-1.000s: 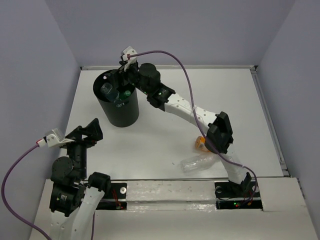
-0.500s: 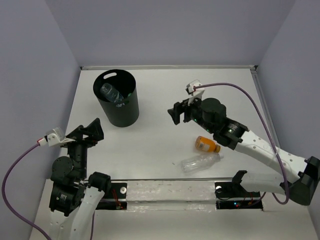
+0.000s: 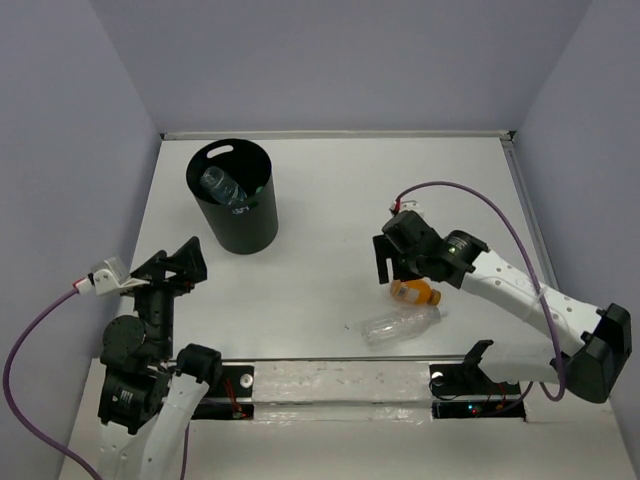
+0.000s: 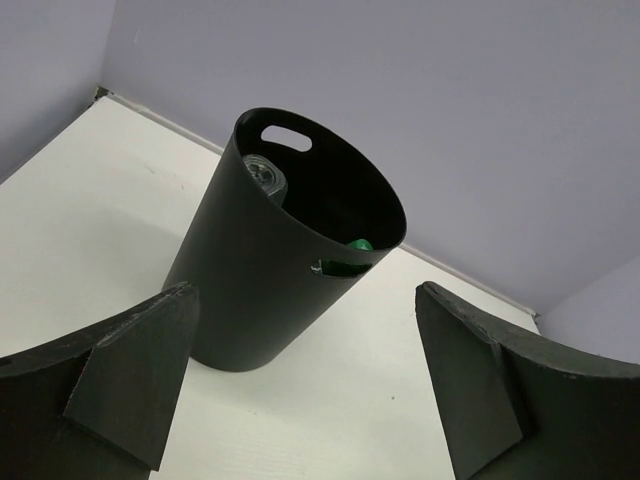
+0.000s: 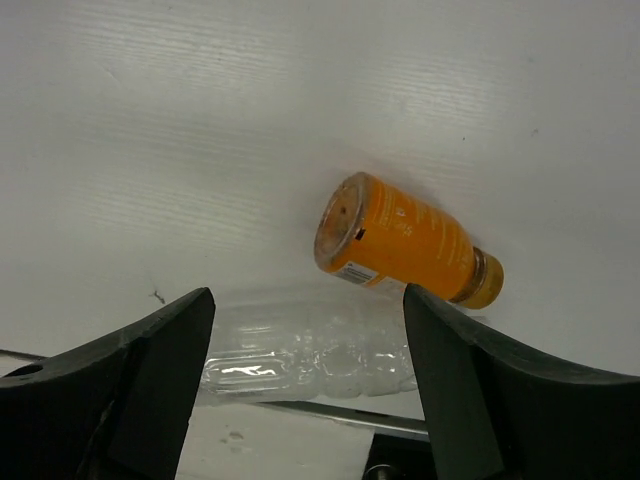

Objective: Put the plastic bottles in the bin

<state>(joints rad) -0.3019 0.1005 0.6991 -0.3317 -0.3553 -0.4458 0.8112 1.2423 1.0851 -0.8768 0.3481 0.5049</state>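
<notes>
The black bin (image 3: pixel 237 200) stands at the back left, with a clear bottle (image 3: pixel 218 183) and a green bottle (image 3: pixel 253 189) inside; it also shows in the left wrist view (image 4: pixel 285 245). An orange bottle (image 3: pixel 415 292) and a clear bottle (image 3: pixel 400 324) lie on the table near the front right, also in the right wrist view as the orange bottle (image 5: pixel 405 241) and the clear bottle (image 5: pixel 310 350). My right gripper (image 3: pixel 388 262) is open and empty, just above and left of the orange bottle. My left gripper (image 3: pixel 180 262) is open and empty, well in front of the bin.
White table (image 3: pixel 330 210) with a raised edge at the back and right. Purple-grey walls enclose it on three sides. A metal rail (image 3: pixel 330 380) runs along the near edge between the arm bases.
My right arm has swung back from the bin to the front right and lowered over the orange bottle, gripper open and empty. The left arm has not moved.
</notes>
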